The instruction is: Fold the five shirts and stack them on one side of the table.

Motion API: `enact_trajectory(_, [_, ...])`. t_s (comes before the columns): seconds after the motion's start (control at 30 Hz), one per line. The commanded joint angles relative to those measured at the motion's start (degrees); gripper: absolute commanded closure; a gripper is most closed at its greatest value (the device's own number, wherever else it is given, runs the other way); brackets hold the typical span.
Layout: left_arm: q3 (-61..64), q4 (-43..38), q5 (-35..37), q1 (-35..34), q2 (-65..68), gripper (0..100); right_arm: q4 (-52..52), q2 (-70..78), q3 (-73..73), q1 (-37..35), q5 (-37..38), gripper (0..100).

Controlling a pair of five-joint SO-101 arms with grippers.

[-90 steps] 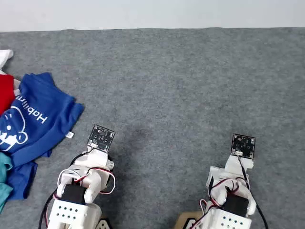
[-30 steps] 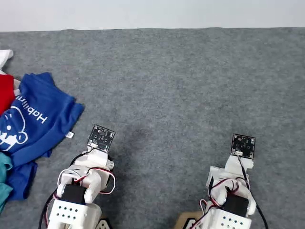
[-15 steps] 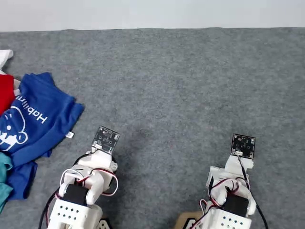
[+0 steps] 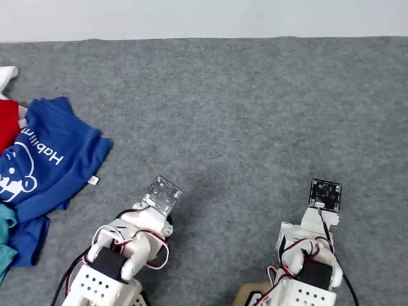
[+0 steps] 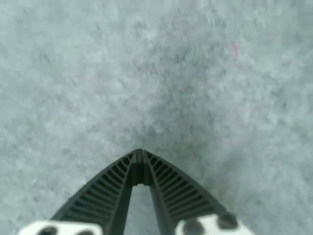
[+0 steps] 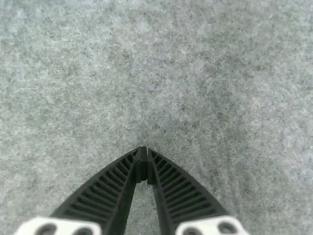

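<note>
The shirts lay in a crumpled heap at nine o'clock on the table. A blue shirt (image 4: 48, 162) with a white print was on top, a red shirt (image 4: 6, 131) and a scrap of white cloth (image 4: 6, 75) showed toward ten o'clock, and a teal shirt (image 4: 5, 245) toward eight. None looked folded, so the task seemed barely begun, with the first pick still ahead.

The cloth looked like soft, limp jersey, rumpled into loose ridges. It would likely drag and bunch on the fuzzy grey felt mat (image 4: 255, 115).

The left arm (image 4: 131, 245) sat at seven o'clock and the right arm (image 4: 312, 252) at five. The left gripper (image 5: 140, 164) and right gripper (image 6: 143, 159), both ribbed black wedges, had their tips pressed together on nothing, over bare felt.

Next, the left claw would need to spread, reach toward nine o'clock and pinch the blue shirt's edge.
</note>
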Motion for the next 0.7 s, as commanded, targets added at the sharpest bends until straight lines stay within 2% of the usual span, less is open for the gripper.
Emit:
enact_trajectory(0.0, [-7.60,-1.14,0.18,-0.88,-0.53,99,0.31,-0.75,0.88,0.57,0.26,99.0])
enact_trajectory(0.27, [-18.15,-0.88,0.18,-0.79,-0.18,99,0.31,-0.75,0.88,0.57,0.26,99.0])
enact_trajectory(0.43, [-28.88,-0.35,0.18,-0.88,0.00,99,0.31,-0.75,0.88,0.57,0.26,99.0])
enact_trajectory(0.57, [-37.32,7.03,0.44,-0.97,3.87,99,0.31,-0.75,0.88,0.57,0.26,99.0])
enact_trajectory(0.67, [-44.44,14.15,0.53,-3.87,11.34,99,0.31,-0.75,0.88,0.57,0.26,99.0])
